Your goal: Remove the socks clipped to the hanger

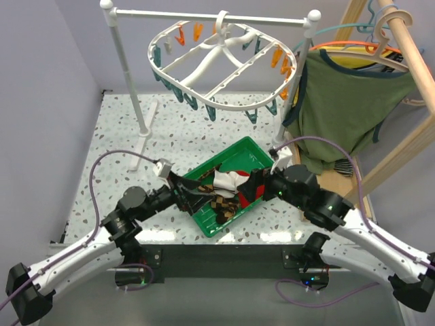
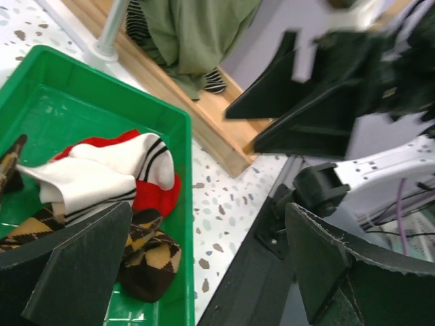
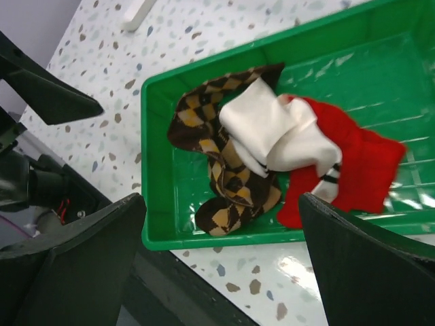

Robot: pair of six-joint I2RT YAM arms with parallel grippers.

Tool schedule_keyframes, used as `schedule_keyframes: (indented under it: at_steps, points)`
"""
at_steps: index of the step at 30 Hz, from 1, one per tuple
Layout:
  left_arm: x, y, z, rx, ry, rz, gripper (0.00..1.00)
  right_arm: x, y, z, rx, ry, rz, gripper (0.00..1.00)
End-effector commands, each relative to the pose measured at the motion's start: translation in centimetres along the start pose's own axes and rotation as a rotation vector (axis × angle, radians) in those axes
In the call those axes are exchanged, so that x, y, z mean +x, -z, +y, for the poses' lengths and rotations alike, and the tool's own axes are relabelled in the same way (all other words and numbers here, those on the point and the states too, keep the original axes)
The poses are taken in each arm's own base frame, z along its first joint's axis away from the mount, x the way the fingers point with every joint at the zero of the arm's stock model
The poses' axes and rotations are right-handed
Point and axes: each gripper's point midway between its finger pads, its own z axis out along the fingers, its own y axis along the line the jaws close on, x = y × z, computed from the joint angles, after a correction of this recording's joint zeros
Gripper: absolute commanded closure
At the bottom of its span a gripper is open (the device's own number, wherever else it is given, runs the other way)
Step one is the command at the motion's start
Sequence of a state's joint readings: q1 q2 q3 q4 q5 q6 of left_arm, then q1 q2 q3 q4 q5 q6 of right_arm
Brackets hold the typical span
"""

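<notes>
The white oval hanger (image 1: 224, 64) hangs from the rail at the back, its orange and teal clothespins dangling with no sock on them. The socks lie piled in a green tray (image 1: 255, 151): checkered ones (image 3: 231, 176), a white one (image 3: 272, 129) and a red one (image 3: 353, 170). The left wrist view shows them too: white (image 2: 102, 173), red (image 2: 155, 195), checkered (image 2: 146, 255). My left gripper (image 1: 194, 190) is open and empty at the tray's left edge (image 2: 211, 272). My right gripper (image 1: 255, 187) is open and empty over the tray's near right rim (image 3: 221, 265).
The white rail stand (image 1: 129, 81) stands across the back middle. An olive-green top (image 1: 346, 109) hangs on a wooden frame (image 1: 408, 41) at the right, with coloured hangers above it. The two grippers face each other closely across the tray.
</notes>
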State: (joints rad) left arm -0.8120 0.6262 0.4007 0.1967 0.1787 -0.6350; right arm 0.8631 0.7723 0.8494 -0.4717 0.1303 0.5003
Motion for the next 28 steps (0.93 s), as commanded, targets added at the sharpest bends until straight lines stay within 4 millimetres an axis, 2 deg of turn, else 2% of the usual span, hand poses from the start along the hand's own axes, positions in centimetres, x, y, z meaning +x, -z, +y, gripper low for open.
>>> schedule_keyframes:
  at_steps: [1,2,3,4,5,6,7,8,9,10,11,13,14,16,17,20,22,25,28]
  points:
    - [-1.9,2.3,-2.5,0.190,0.081,-0.230,0.00,-1.8,-1.0,4.0,-0.277,-0.167,-0.222,0.01]
    - [-2.4,3.2,-3.0,0.226,0.081,-0.276,0.00,0.1,-1.7,3.2,-0.272,-0.212,-0.209,0.01]
    - [-2.6,3.8,-3.2,0.249,0.086,-0.314,0.00,0.5,-1.9,3.1,-0.285,-0.227,-0.221,0.01]
    - [-1.3,4.0,-2.4,0.247,0.111,-0.309,0.00,-0.1,-1.7,3.3,-0.315,-0.257,-0.266,0.01]
    - [-1.7,4.9,-2.9,0.283,0.109,-0.352,0.00,1.4,-2.1,2.4,-0.302,-0.270,-0.262,0.01]
    - [-2.0,5.5,-3.3,0.319,0.108,-0.390,0.00,1.6,-2.2,1.9,-0.293,-0.286,-0.284,0.01]
    - [-0.6,5.6,-2.5,0.321,0.123,-0.381,0.00,1.4,-2.0,1.8,-0.305,-0.306,-0.316,0.01]
    - [-0.8,6.3,-2.9,0.358,0.119,-0.413,0.00,2.9,-2.5,0.6,-0.275,-0.317,-0.306,0.02]
    - [-1.0,7.0,-3.4,0.402,0.123,-0.443,0.00,2.7,-2.0,0.1,-0.270,-0.332,-0.345,0.01]
    - [0.1,7.0,-2.9,0.404,0.134,-0.433,0.00,2.9,-1.9,-0.3,-0.266,-0.337,-0.362,0.01]
    - [0.1,7.4,-3.1,0.428,0.138,-0.445,0.00,4.3,-2.2,-1.2,-0.247,-0.342,-0.354,0.01]
    - [1.2,7.4,-2.6,0.435,0.183,-0.422,0.00,4.2,-1.3,-2.3,-0.234,-0.391,-0.411,0.01]
    - [1.1,8.0,-3.1,0.475,0.186,-0.440,0.00,5.7,-1.7,-3.3,-0.208,-0.404,-0.401,0.01]
    - [2.4,8.2,-2.5,0.488,0.245,-0.420,0.00,5.7,-0.8,-4.0,-0.221,-0.446,-0.452,0.01]
    - [2.5,8.3,-2.7,0.498,0.253,-0.411,0.00,7.0,-1.3,-5.0,-0.190,-0.462,-0.442,0.01]
    - [3.2,8.3,-3.0,0.513,0.241,-0.377,0.00,8.5,-1.5,-6.7,-0.125,-0.516,-0.432,0.01]
    - [3.5,8.2,-2.9,0.506,0.247,-0.356,0.00,9.6,-2.1,-7.2,-0.090,-0.514,-0.383,0.01]
    - [3.8,8.0,-2.8,0.500,0.262,-0.342,0.00,10.3,-2.5,-7.6,-0.070,-0.528,-0.369,0.01]
    - [3.6,8.2,-2.9,0.507,0.280,-0.347,0.00,9.8,-2.3,-7.2,-0.099,-0.530,-0.387,0.01]
